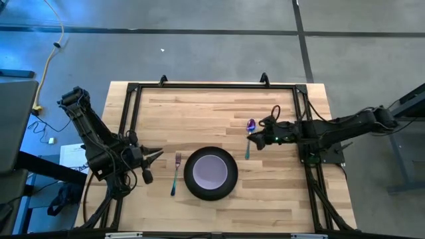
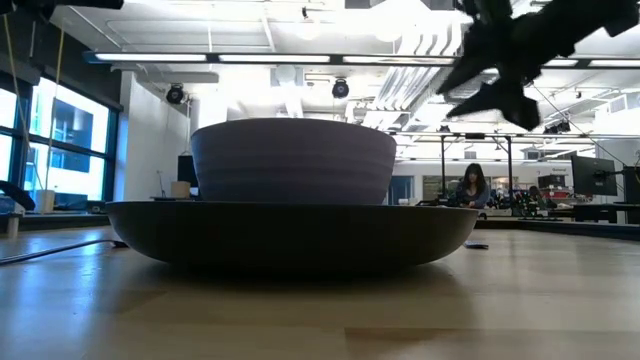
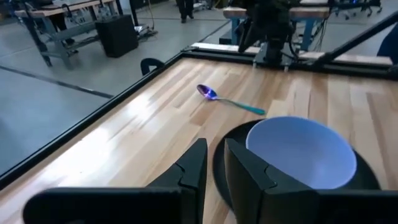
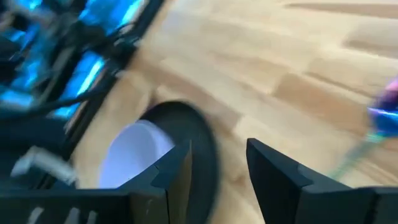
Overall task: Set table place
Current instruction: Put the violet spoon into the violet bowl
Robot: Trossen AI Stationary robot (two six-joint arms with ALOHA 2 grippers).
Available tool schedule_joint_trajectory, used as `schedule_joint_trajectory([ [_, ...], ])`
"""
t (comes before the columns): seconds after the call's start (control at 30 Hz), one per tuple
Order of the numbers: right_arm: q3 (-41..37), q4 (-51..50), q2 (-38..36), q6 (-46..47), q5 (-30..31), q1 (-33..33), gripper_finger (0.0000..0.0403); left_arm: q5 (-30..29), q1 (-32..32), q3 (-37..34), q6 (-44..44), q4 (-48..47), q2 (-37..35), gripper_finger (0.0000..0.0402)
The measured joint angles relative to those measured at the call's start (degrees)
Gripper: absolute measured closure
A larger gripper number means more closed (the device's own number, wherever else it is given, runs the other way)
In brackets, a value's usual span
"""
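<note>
From above, the black plate [image 1: 210, 174] sits near the front middle of the desk [image 1: 199, 109], and the lavender bowl [image 1: 211, 170] sits inside it. The fork [image 1: 176, 174] lies just beside the plate at its 9 o'clock, pointing from 12 to 6. The spoon [image 1: 250, 137] lies near the plate at about 1 o'clock, with its long side also running 12 to 6. The right claw [image 1: 254, 138] hangs right over the spoon, so the right arm is much nearer to it. The left claw [image 1: 157, 154] waits at the fork's 9 o'clock.

From desk height, the bowl sits in the plate, and a dark claw [image 2: 500, 70] hangs high above.

From the left wrist, the left claw's fingers [image 3: 196, 163] are nearly closed and hold nothing.

From the right wrist, the right claw's fingers [image 4: 273, 171] are spread apart and empty.
</note>
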Motion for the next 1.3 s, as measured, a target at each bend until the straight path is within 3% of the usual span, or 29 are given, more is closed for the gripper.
schedule_joint_trajectory([
  [0.17,0.0,-9.6,-4.5,9.3,6.3,-0.8,0.0275,0.9,0.0,0.0,-2.8,-4.3,-0.4,0.0355],
  [0.47,0.0,-18.2,-6.3,18.2,6.6,-3.8,0.0308,-0.5,0.0,0.0,-12.9,-13.5,-0.3,0.0355],
  [0.73,0.0,-17.8,2.4,18.2,-7.4,-8.8,0.0308,-2.1,0.0,0.0,-16.7,-16.4,-0.4,0.0355],
  [1.0,0.0,-13.3,7.6,19.3,-7.7,-12.1,0.0309,-1.7,0.0,0.0,-16.8,-15.9,-0.4,0.0355],
  [1.3,1.2,-7.8,18.2,17.1,-13.4,-14.6,0.0294,-1.5,0.0,0.0,-16.8,-16.0,-0.4,0.0355],
])
